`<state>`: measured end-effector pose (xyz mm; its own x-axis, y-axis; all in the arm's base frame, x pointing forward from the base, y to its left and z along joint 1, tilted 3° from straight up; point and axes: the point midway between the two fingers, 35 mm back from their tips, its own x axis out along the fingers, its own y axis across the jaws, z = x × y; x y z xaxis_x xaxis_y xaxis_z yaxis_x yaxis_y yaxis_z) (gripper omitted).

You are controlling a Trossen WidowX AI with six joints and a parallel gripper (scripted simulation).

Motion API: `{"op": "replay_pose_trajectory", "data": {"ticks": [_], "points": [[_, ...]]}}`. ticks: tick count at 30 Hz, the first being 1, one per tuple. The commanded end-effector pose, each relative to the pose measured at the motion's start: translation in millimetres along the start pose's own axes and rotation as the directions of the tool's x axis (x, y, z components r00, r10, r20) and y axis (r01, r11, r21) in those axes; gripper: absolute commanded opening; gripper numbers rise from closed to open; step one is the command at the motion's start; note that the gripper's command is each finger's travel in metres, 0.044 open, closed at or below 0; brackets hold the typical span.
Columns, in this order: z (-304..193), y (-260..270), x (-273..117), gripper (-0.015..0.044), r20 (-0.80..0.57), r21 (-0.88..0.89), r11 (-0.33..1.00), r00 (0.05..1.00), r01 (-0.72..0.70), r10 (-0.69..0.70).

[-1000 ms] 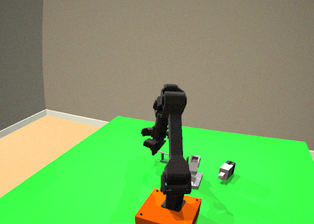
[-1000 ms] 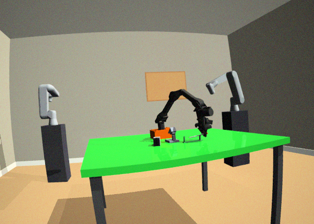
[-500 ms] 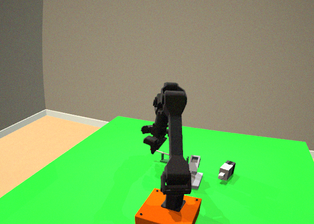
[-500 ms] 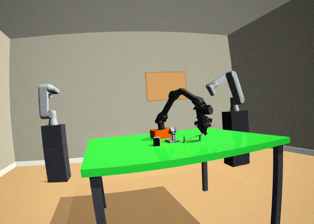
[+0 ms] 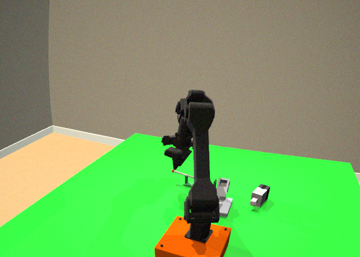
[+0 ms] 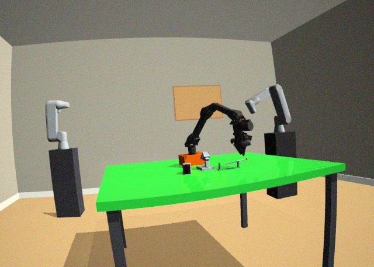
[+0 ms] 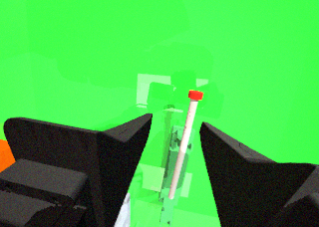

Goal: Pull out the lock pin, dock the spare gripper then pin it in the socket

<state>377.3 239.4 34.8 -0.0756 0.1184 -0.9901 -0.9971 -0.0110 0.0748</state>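
My gripper [image 5: 175,168] [image 6: 243,154] [image 7: 175,122] is open above the lock pin's red-headed end. The white lock pin [image 5: 183,174] [image 6: 235,161] [image 7: 183,143] shows between the spread fingers in the wrist view, with a gap on each side. It slopes, red head higher, across one post of the small two-post stand [image 5: 186,180] [image 6: 219,166]; its lower end stops short of the other post in the exterior view. The grey mount [image 5: 225,207] [image 6: 205,167] stands beside the stand, its tilted socket [image 5: 226,184] empty. The spare gripper [image 5: 259,195] [image 6: 186,169] lies on the table, apart from the mount.
The arm's orange base [image 5: 192,242] [image 6: 189,159] is near the mount on the green table [image 5: 116,213] [image 6: 145,182]. The arm's upright links hide part of the stand in the top view. Two grey arms on dark pedestals stand beyond the table.
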Motion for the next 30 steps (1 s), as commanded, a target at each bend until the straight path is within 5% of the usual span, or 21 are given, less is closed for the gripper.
{"op": "replay_pose_trajectory", "data": {"ticks": [1,7,12,18,30], "points": [[1.7,1.0,-10.5,0.02,0.001,0.0,1.0,1.0,0.001,-0.001],[3.0,4.6,-24.9,0.02,-0.005,0.0,1.0,1.0,-0.009,0.009],[1.5,4.1,-16.9,0.0331,-0.007,0.0,1.0,1.0,-0.012,0.012],[-41.5,-1.2,-73.9,0.018,-0.042,-0.007,0.995,0.994,0.096,-0.096],[-49.7,-3.6,-69.0,0.018,-0.049,-0.008,0.994,0.993,0.112,-0.112]]}}
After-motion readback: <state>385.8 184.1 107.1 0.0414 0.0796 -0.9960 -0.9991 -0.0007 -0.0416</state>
